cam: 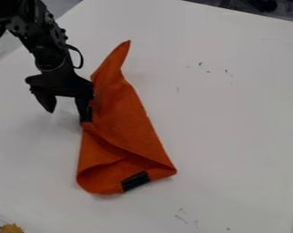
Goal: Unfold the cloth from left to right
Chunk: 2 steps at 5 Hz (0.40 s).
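With our gripper (68,114) spread open and only one finger against the orange cloth (126,118), we risk shoving it along, still folded, for want of a grip.

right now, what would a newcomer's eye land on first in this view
The bright orange cloth stands out most, lying partly folded on the white table with a black patch at its near edge. Next comes the black pincer, open at the cloth's left side in the picture, one finger right by the fabric.
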### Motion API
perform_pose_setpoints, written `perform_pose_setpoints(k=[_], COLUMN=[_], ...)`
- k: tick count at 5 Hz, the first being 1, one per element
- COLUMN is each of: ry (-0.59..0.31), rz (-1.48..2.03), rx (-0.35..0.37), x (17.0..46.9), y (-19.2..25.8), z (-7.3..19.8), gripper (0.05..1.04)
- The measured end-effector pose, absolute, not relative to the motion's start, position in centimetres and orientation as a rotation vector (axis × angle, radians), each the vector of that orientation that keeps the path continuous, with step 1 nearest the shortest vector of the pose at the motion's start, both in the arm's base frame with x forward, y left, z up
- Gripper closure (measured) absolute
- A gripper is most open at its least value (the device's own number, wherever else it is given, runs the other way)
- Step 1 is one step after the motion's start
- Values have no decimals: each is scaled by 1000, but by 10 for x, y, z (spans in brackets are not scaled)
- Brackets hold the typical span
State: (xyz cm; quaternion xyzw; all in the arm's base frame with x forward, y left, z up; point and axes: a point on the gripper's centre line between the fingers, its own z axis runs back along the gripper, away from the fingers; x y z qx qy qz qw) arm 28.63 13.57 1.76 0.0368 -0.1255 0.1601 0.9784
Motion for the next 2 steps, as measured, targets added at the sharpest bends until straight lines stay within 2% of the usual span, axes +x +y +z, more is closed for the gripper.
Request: perform_pose_setpoints(k=[1,2], ry=[-219,-219], rz=[304,287], rx=[99,154], x=[287,292], y=[133,135], z=[20,43], gripper=[82,82])
